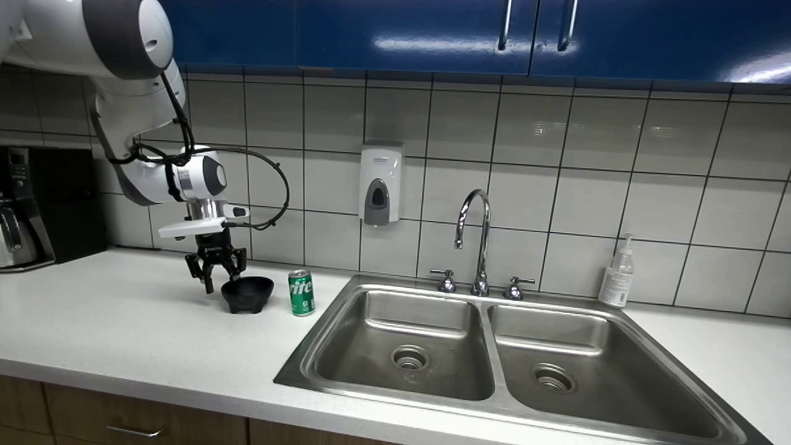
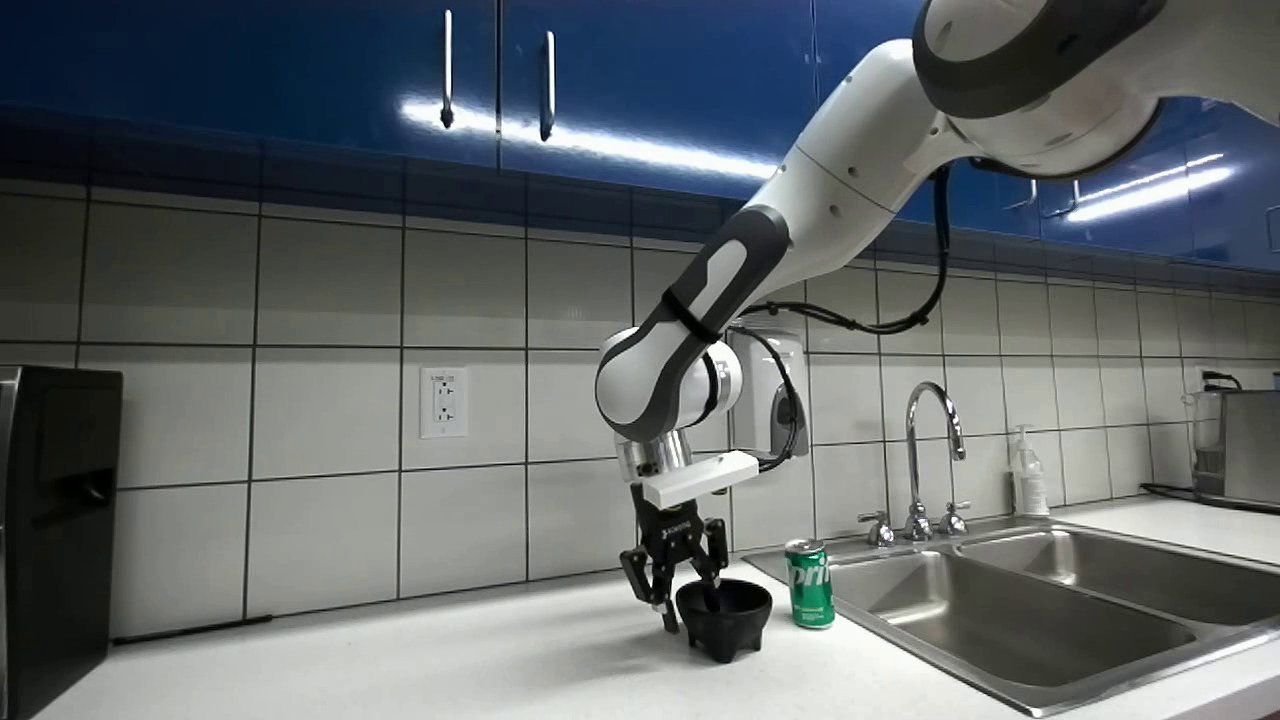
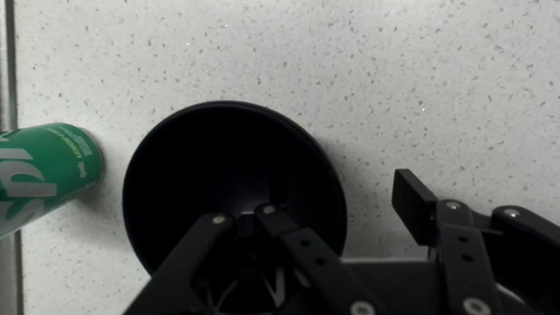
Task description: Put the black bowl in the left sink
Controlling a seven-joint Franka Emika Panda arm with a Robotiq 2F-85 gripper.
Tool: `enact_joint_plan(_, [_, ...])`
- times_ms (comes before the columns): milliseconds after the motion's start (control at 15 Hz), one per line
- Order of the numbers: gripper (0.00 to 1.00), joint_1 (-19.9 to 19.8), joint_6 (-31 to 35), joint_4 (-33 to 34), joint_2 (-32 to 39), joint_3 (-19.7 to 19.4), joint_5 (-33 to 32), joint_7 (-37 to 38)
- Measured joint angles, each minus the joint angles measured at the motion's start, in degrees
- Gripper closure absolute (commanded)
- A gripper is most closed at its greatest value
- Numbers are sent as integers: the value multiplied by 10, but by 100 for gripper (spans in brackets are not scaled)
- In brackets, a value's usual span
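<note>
The black bowl (image 1: 248, 295) stands upright on short feet on the white counter; it also shows in an exterior view (image 2: 725, 628) and the wrist view (image 3: 210, 153). My gripper (image 1: 222, 284) is open around the bowl's near wall, also in an exterior view (image 2: 690, 608). In the wrist view my gripper (image 3: 345, 201) has one finger over the bowl's inside and one outside, with a visible gap to the rim. The inner fingertip is dark against the bowl. The left sink (image 1: 352, 364) is the steel basin beside the can, also in an exterior view (image 2: 1010, 620).
A green soda can (image 1: 301, 293) stands between the bowl and the sink, close to the bowl. The second basin (image 1: 618, 395) lies beyond the divider. A faucet (image 1: 483, 241) rises behind. A coffee machine (image 1: 62, 204) stands at the counter's far end.
</note>
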Motion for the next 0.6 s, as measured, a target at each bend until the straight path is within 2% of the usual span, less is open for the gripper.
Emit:
enact_joint_plan(267, [98, 0, -3, 6, 4, 0, 0, 0])
enact_joint_plan(400, [100, 0, -5, 9, 6, 0, 0, 0])
enact_joint_plan(600, [98, 0, -6, 13, 8, -1, 1, 0])
